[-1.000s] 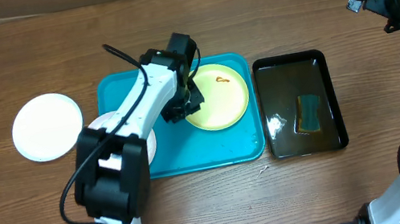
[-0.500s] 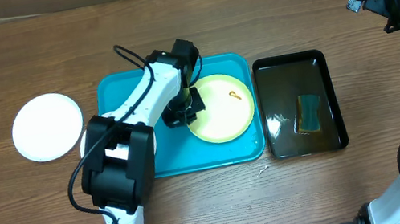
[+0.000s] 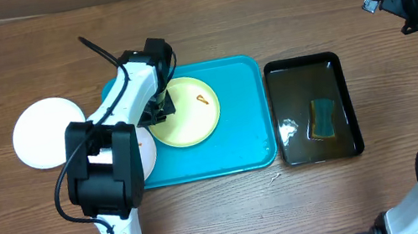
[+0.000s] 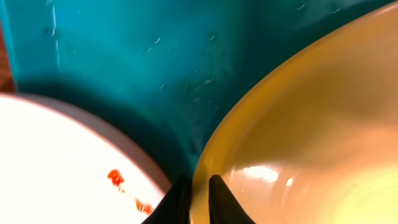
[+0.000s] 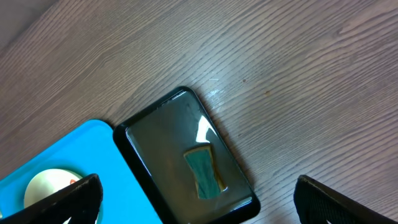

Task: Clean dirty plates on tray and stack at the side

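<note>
Overhead: the yellow-green plate [image 3: 188, 120], on the left half of the tray [image 3: 245, 128], is pinched by the left gripper [image 3: 160, 108]. Left wrist: its rim is clamped between the fingers [image 4: 221, 200]; a level lift is advised. Right wrist: the right gripper [image 5: 196, 202] is spread wide, empty.

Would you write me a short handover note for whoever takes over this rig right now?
Left end effector: shut on the rim of the yellow plate, which lies on the turquoise tray.
Right end effector: open, empty, raised at the right, looking down on the black tray with a sponge in it.
Done: one white plate lies on the table left of the tray, no smears visible.
Left: the yellow plate has a brownish smear; the second white plate, at the tray's left end, has red smears. Clean both, then stack aside.
</note>
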### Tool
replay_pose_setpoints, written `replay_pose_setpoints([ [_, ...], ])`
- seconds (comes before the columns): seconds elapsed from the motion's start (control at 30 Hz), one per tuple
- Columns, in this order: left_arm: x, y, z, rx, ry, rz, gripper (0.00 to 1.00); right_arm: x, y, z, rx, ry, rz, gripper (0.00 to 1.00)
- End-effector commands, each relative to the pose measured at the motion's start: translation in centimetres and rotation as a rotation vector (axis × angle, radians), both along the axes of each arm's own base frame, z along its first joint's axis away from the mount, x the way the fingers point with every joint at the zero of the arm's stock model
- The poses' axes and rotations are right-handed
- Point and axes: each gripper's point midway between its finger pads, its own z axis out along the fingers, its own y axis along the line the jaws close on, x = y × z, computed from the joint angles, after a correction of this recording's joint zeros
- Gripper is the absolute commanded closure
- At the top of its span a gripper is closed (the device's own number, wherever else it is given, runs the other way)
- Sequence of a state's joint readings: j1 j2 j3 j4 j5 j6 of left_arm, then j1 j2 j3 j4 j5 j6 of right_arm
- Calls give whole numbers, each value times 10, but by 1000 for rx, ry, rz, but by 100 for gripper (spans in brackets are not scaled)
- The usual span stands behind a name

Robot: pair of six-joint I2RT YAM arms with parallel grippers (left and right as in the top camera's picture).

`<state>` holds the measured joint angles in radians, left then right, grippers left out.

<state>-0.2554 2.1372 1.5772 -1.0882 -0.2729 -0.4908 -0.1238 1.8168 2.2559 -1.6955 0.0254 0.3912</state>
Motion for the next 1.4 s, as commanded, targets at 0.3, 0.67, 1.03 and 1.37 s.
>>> replay_pose_setpoints([
  [0.3, 3, -58, -9, -309, 50, -281, 56, 4, 35, 3, 182, -27, 95, 7],
  [0.67, 5, -71, -8, -385, 34, -275, 44, -23, 71, -92, -10, 282, 221, 28],
  [1.03, 6, -71, -9, -385, 33, -275, 39, -28, 76, -224, 2, 337, 231, 16],
  [1.37, 5, -71, -9, -386, 33, -275, 37, -40, 75, -280, 4, 311, 223, 37],
])
